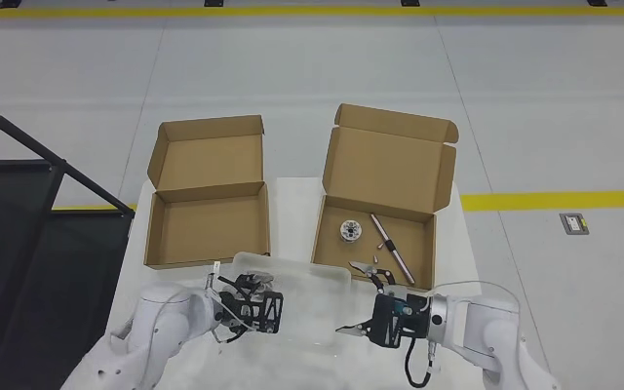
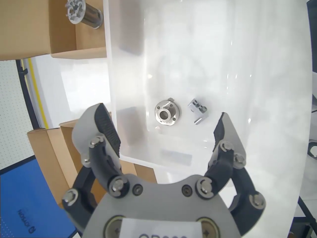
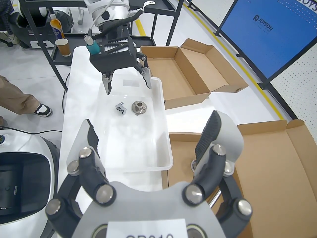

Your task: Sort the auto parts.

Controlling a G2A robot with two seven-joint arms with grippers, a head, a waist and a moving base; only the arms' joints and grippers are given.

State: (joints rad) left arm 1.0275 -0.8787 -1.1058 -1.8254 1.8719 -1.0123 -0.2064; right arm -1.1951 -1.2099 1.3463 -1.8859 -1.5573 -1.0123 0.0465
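Observation:
A clear plastic tray (image 2: pixel 123 75) holds a round metal flange (image 2: pixel 165 113) and a small grey bracket (image 2: pixel 198 110) side by side. My left gripper (image 2: pixel 164 122) hangs open well above them, nothing between its fingers. From the right wrist view, the flange (image 3: pixel 139 106) and bracket (image 3: pixel 120 108) lie under the left gripper (image 3: pixel 127 82). My right gripper (image 3: pixel 152 125) is open and empty over the tray's other end. In the top view, the left gripper (image 1: pixel 273 307) and right gripper (image 1: pixel 349 330) face each other across the tray (image 1: pixel 292 268).
An empty cardboard box (image 1: pixel 207 210) stands at the back left. The right box (image 1: pixel 425 234) holds a round toothed part (image 1: pixel 350 230), a metal rod (image 1: pixel 392 249) and two small metal pieces. A black cart (image 3: pixel 59 58) stands past the table's far end.

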